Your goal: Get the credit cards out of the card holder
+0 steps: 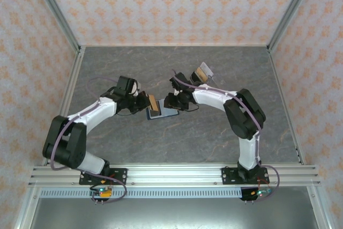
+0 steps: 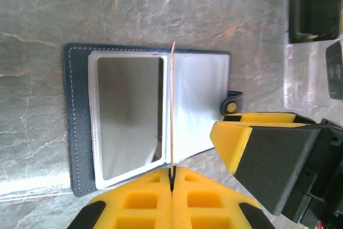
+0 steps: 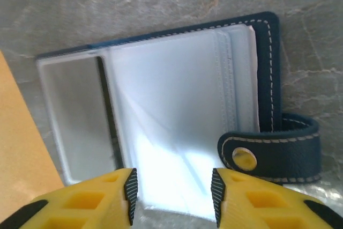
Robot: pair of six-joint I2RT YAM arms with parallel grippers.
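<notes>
With our left tool [image 2: 172, 174] clenched on the thin brown-orange card [image 2: 173, 105] over the open navy-blue card holder [image 2: 77, 122] on the grey surface [image 2: 43, 14], and our right tool [image 3: 171, 191] released, a snag may drag the holder along.

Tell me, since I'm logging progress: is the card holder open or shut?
Open: the card holder lies spread flat, clear pockets facing up, snap tab unfastened.
</notes>
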